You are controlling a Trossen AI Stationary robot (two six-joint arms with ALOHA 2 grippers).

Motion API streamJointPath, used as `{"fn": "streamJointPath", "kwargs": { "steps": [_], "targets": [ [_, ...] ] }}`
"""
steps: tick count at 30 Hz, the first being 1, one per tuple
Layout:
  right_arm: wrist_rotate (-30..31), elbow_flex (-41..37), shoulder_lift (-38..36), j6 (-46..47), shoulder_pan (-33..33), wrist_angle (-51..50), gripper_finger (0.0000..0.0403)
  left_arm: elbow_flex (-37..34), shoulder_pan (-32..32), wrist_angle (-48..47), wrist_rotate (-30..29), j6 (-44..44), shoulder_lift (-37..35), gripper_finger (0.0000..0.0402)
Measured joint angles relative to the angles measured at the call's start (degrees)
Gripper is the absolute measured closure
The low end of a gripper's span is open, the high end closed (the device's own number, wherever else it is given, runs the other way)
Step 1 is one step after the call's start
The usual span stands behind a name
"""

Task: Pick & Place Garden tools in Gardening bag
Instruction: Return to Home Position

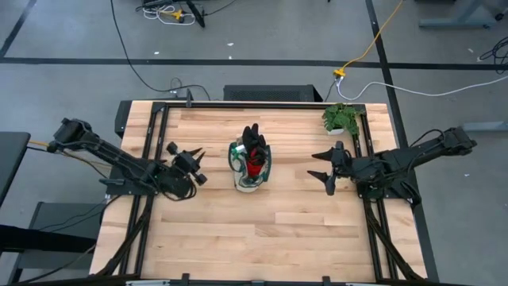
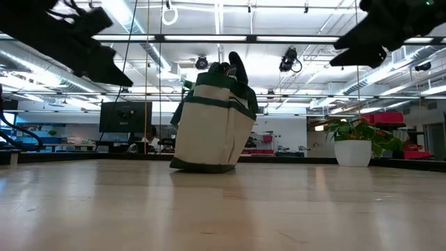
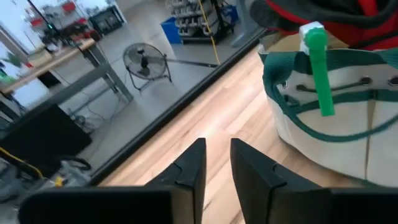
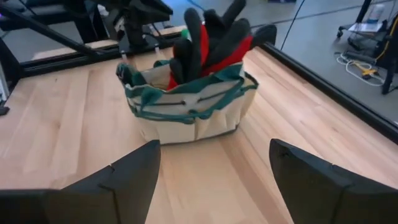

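Observation:
The beige gardening bag with green trim [image 1: 251,171] stands upright on its base at the table's middle; it also shows in the low view [image 2: 209,125] and the right wrist view [image 4: 186,112]. Red-and-black gloves [image 1: 254,149] stick up out of it [image 4: 208,43]. The green spray bottle with white top [image 3: 318,62] stands in the bag's left side. My left gripper [image 1: 200,168] hangs left of the bag, its fingers [image 3: 198,163] nearly together and empty. My right gripper [image 1: 321,171] hangs right of the bag, wide open and empty. The rakes and shears are not in view.
A small leafy potted plant [image 1: 342,117] stands at the table's far right corner and also shows in the low view [image 2: 354,143]. Bare wood lies in front of the bag toward the near edge [image 1: 254,238]. Black frame rails run along both table sides.

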Motion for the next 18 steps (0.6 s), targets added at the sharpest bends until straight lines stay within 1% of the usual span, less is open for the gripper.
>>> {"fn": "streamJointPath", "kwargs": {
  "steps": [3,7,9,10,13,14,18],
  "targets": [
    [0.5,-1.9,-2.8,-0.9,0.0,0.9,0.0103,-3.1,4.8,9.4,5.4,7.2,-1.9,0.033],
    [0.6,-3.8,-5.9,-2.2,0.0,1.1,0.0103,-8.6,11.5,28.1,15.8,20.6,-3.5,0.034],
    [1.0,-5.3,-8.4,-2.9,0.0,0.0,0.0103,-11.1,14.8,36.5,21.5,24.9,-4.2,0.0343],
    [1.2,-5.8,-9.5,-3.0,0.0,0.0,0.0103,-12.3,16.2,39.0,23.6,26.3,-4.8,0.0344],
    [2.2,-8.0,-13.0,-3.0,0.0,-1.1,0.0103,-15.2,19.6,42.8,29.2,26.7,-6.7,0.0344],
    [2.2,-8.8,-14.1,-3.0,0.0,-1.2,0.0103,-16.3,20.5,43.5,32.3,26.3,-7.5,0.0344],
    [2.2,-12.2,-18.5,-3.2,0.0,0.3,0.0103,-19.8,23.6,46.1,48.1,24.3,-9.4,0.0344]
  ]
}}
